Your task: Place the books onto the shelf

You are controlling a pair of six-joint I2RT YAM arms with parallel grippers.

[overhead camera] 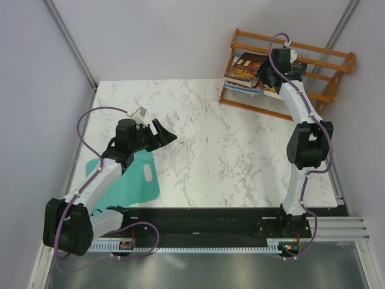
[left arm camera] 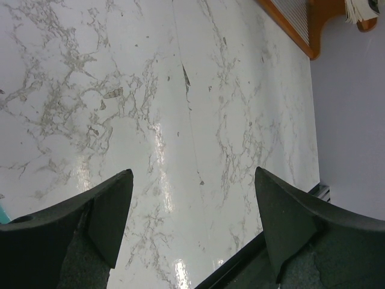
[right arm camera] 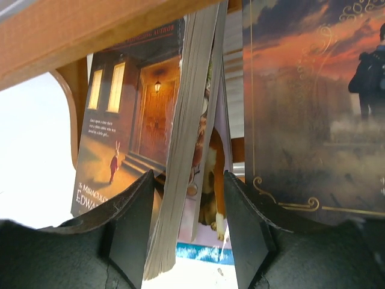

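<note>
The orange-brown shelf (overhead camera: 328, 57) stands at the table's far right corner, with several books (overhead camera: 245, 67) leaning in it. My right gripper (overhead camera: 265, 77) is at those books. In the right wrist view the right gripper (right arm camera: 189, 174) is open, its fingers either side of a paperback's page edge (right arm camera: 180, 156) and a thin book with a brown dog (right arm camera: 212, 180); a gap shows on the right side. A dark red-brown book (right arm camera: 129, 114) leans left, a dark book (right arm camera: 307, 108) right, under a shelf rail (right arm camera: 90, 36). My left gripper (overhead camera: 166, 133) (left arm camera: 194, 170) hangs open and empty over the bare marble.
A teal flat sheet (overhead camera: 129, 180) with a handle hole lies at the table's near left edge, partly under the left arm. The white marble table (overhead camera: 204, 138) is walled on the left and back. The shelf's end (left arm camera: 319, 30) shows far off in the left wrist view.
</note>
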